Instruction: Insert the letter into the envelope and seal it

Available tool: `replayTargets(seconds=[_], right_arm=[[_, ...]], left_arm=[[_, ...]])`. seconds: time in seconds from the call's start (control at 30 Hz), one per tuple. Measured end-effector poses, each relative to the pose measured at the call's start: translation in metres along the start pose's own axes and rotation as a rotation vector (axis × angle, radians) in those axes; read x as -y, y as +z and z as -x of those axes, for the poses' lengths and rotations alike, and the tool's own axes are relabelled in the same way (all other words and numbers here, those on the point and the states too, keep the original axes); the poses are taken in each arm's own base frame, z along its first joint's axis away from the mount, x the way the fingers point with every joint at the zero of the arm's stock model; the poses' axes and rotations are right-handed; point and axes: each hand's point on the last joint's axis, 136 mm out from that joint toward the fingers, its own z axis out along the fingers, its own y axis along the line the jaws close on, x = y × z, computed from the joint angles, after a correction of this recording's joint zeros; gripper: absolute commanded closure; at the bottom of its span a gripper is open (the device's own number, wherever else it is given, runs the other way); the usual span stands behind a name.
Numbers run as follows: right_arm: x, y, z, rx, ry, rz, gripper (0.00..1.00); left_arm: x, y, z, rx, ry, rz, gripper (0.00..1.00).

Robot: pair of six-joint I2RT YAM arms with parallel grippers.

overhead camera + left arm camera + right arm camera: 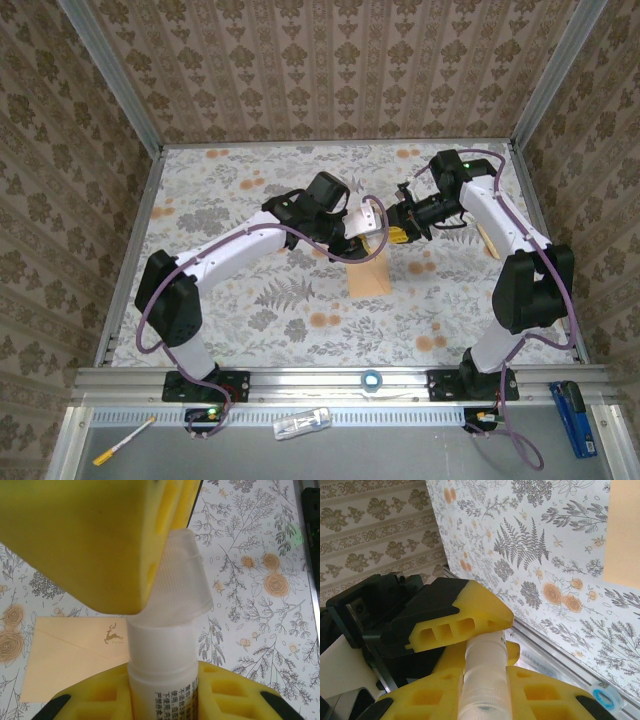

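Observation:
A tan envelope [368, 272] lies flat on the floral tablecloth, its flap side showing a small deer print [65, 655]; a corner of it appears in the right wrist view [625, 530]. Both grippers meet just above its far end. My left gripper [162, 690] is shut on the white body of a glue stick [162, 670]. My right gripper [485, 690] is shut on the stick's ribbed translucent cap [485, 700], which sits slightly tilted on the tube's top [182, 580]. In the top view, the left gripper [362, 228] and the right gripper [398, 232] stand tip to tip. The letter is out of view.
A blue tape ring [372, 380] lies on the front rail, with a white packet [302, 424], a pen [125, 441] and a blue tool [572, 418] below it. A wooden strip [490, 240] lies under the right arm. Metal frame rails and wallpapered walls enclose the table.

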Motion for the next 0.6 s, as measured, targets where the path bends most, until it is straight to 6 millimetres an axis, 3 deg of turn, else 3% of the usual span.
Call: replayTargets(seconds=[0.6], right_arm=[[0.0008, 0.0074, 0.0034, -0.02, 0.019, 0.084, 0.75]], left_arm=[[-0.0021, -0.0006, -0.0053, -0.025, -0.007, 0.017, 1.0]])
